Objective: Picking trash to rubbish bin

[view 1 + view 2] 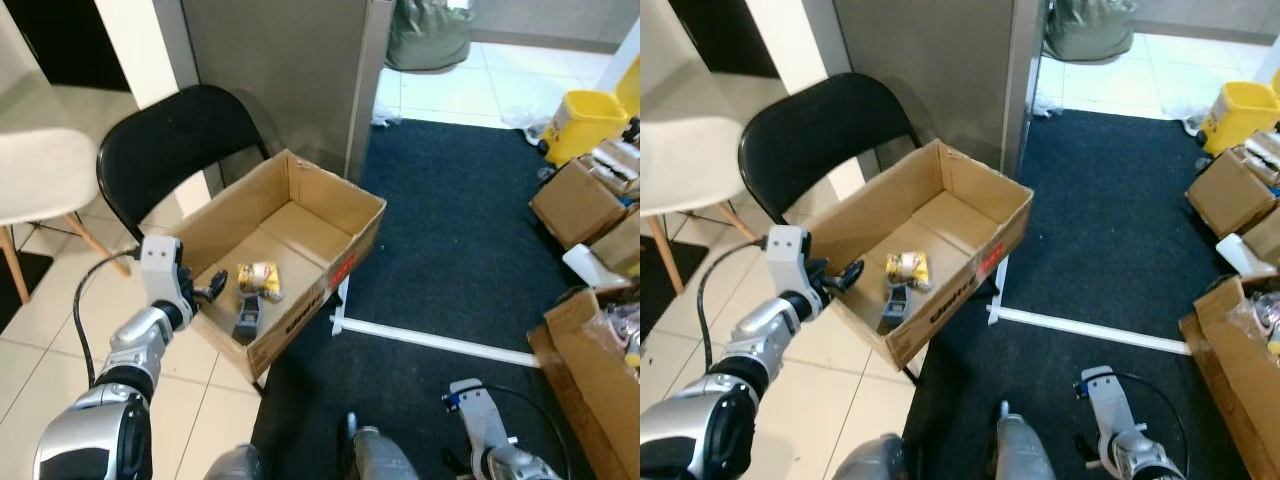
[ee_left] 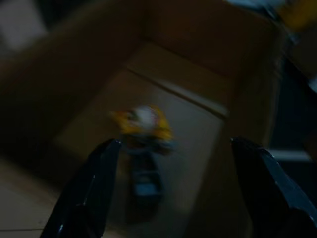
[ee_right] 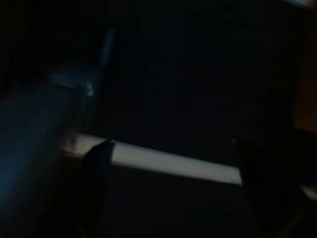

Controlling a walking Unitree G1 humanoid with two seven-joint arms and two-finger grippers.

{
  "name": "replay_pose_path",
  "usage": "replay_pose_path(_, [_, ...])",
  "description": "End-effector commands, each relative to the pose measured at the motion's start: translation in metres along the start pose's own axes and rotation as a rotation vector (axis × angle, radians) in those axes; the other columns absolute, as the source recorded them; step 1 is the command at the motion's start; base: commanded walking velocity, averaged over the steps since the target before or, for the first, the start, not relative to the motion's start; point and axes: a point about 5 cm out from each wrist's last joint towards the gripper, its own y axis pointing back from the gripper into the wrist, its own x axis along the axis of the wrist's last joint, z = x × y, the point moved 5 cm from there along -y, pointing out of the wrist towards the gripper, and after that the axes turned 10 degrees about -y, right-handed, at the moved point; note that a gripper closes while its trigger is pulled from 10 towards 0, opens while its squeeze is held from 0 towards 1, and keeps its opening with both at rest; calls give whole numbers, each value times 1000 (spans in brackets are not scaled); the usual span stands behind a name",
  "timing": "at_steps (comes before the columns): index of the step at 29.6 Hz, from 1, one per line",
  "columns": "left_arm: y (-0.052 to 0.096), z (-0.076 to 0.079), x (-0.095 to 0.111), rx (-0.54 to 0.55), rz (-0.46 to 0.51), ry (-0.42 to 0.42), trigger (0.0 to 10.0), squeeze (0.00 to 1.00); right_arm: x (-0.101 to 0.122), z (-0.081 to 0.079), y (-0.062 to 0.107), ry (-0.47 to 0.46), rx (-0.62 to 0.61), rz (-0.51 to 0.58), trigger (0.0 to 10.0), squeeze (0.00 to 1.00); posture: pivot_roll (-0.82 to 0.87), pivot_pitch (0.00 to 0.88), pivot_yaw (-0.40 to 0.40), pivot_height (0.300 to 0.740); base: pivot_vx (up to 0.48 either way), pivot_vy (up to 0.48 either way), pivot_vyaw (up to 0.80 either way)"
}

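- Two grippers on record. Right gripper (image 3: 168,163): arm low, nearest the robot, on the dark carpet (image 1: 470,240) side of the box; its wrist view is very dark, fingers spread wide with nothing between them, a pale strip (image 3: 173,166) lying across beyond them.
- Left gripper (image 1: 213,287): at the near-left wall of the box (image 1: 345,205), fingertips over the rim, pointing inward. In its wrist view the two fingers (image 2: 91,191) stand wide apart and hold nothing.
- One open cardboard box, the landmark: set at an angle, resting on the black chair's seat, flaps up.
- Yellow wrapper (image 1: 259,278): crumpled, lying on the box floor near the near corner, apart from the left gripper's tips.
- Small grey item (image 1: 247,317): on the box floor, just nearer than the wrapper and touching or almost touching it; what it is cannot be told.
- White bar (image 1: 430,340): on the carpet, running away right from the box's near-right side.
- Black chair (image 1: 175,150): its back just behind the box's left wall.
- White chair (image 1: 35,170): left of the black chair.
- Grey panel (image 1: 280,70): upright behind the box.
- Further cardboard boxes (image 1: 580,205) and a yellow bin (image 1: 585,120): well right of the box, across the carpet.
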Motion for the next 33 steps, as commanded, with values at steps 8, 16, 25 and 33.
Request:
replay_pose_path(8, [6,0,-13,0,-21,17,10000,0,-15,-2,0,-7,7,-47,10000,0,37,134,-11,740,-300,0,0])
replay_pose_path(16, [6,2,-14,-5,-21,18,10000,0,-16,-2,1,-2,8,-49,10000,0,38,132,-13,740,-302,0,0])
replay_pose_path(25, [6,3,-15,-6,-23,20,10000,0,-15,-2,1,1,8,-49,10000,0,35,133,-13,740,-306,0,0])
replay_pose_path(33, [11,-11,-18,85,-26,-2,10000,0,-16,-2,1,-5,8,-50,10000,0,33,128,-21,740,-149,0,0])
